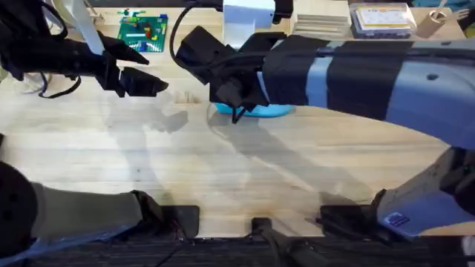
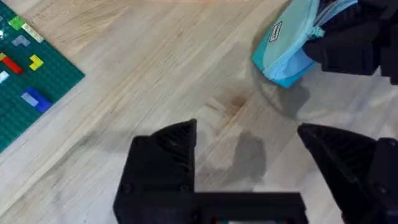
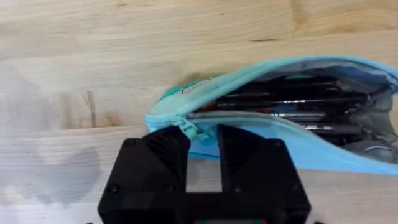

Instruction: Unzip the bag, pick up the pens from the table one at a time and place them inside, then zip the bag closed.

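The soft, light pencil pouch [image 3: 273,118] is best gripped by its zipper pull [image 3: 188,129]; the narrowly parted right gripper [image 3: 203,146] is poised there, the left gripper [image 2: 249,152] spread wide.

the bag [image 3: 280,118], a small light-blue fabric pouch, lies on its side on the light wooden bench [image 1: 223,170], toward the far middle of it. its zipper is drawn open along most of the top edge, so the mouth gapes and shows a dark inside. the pens [image 3: 292,99] lie lengthwise within, dark and thin, side by side. a small label sits on the bag's outer face near one end.
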`<action>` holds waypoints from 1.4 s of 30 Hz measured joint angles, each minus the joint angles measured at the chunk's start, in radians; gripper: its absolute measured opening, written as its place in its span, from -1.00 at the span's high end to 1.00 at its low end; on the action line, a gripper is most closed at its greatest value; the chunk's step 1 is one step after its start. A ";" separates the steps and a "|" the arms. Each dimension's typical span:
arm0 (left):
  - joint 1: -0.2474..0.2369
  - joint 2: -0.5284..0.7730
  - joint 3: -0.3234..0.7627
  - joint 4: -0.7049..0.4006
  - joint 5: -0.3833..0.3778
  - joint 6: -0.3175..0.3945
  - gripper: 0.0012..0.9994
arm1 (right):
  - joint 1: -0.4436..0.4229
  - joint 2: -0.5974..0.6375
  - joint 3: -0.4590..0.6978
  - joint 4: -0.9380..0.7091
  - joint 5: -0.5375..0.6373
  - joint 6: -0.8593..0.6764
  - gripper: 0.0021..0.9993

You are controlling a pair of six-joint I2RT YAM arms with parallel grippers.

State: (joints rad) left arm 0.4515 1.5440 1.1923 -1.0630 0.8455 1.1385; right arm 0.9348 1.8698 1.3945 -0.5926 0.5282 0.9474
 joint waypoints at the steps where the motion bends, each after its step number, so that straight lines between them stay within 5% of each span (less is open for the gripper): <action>1: 0.000 0.000 0.000 0.000 0.000 0.000 -0.99 | 0.000 0.000 0.000 0.001 0.000 0.000 0.48; 15: 0.000 0.000 0.000 -0.004 0.000 0.000 -0.99 | 0.000 0.000 0.000 0.016 0.000 0.000 0.91; 42: 0.000 0.000 0.000 -0.016 0.000 0.000 -0.99 | 0.019 -0.017 0.011 0.009 0.003 -0.156 0.94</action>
State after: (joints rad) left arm 0.4515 1.5440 1.1923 -1.0790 0.8455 1.1385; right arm 0.9535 1.8526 1.4055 -0.5837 0.5308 0.7916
